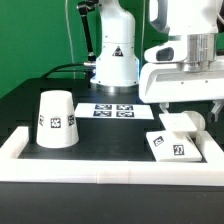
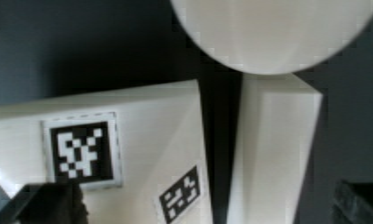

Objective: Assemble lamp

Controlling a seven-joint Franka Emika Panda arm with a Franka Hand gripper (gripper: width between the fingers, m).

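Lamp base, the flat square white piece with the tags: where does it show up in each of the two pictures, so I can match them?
Exterior view: the lamp base lies low near the front, at the exterior view's right.
Wrist view: the lamp base is seen close up and fills much of the picture.
Shared landmark: a black-and-white square tag on the base shows in both.

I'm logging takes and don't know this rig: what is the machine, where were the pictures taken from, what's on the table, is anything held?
A white robot arm with a two-finger gripper. One camera watches from off the arm; the other sits on the wrist. On the black table: the lamp's shade, mouth down, its flat base under the gripper, and the round bulb, partly hidden in the exterior view. The tagged sheet is the marker board. The gripper is open, apparently holding nothing.
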